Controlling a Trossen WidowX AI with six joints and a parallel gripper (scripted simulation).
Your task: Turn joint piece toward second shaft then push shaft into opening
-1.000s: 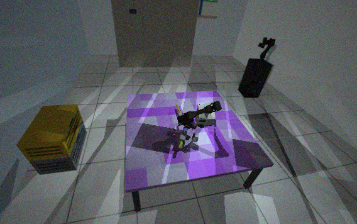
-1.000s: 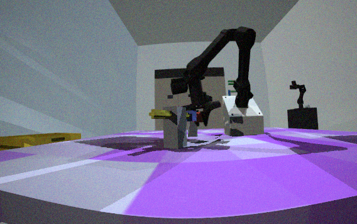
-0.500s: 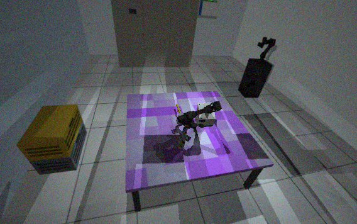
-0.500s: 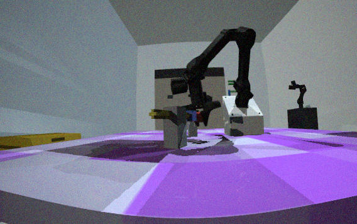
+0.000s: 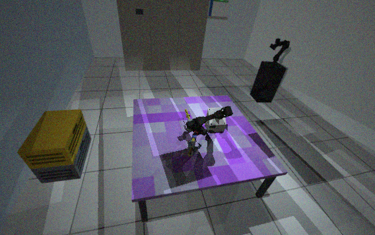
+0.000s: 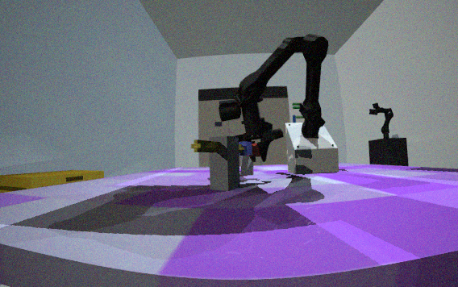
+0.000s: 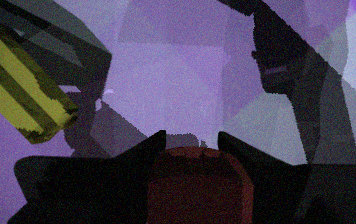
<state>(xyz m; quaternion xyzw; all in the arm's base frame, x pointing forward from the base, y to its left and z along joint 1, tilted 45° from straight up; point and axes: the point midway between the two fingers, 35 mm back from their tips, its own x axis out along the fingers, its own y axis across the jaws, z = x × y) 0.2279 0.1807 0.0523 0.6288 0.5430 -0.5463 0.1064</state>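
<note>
dark red, the joint piece (image 7: 200, 180) sits clamped between the two fingers of the tool (image 7: 191, 142), which stands partly closed on it. it lies just beside the yellow shaft (image 7: 27, 97), above the purple tabletop (image 5: 228, 171).

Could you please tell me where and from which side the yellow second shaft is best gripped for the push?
Probably on the free end of the yellow shaft, sticking out of its grey block away from the joint. Come from above, fingers across its flat sides. The gripper is shut on the red joint piece.
</note>
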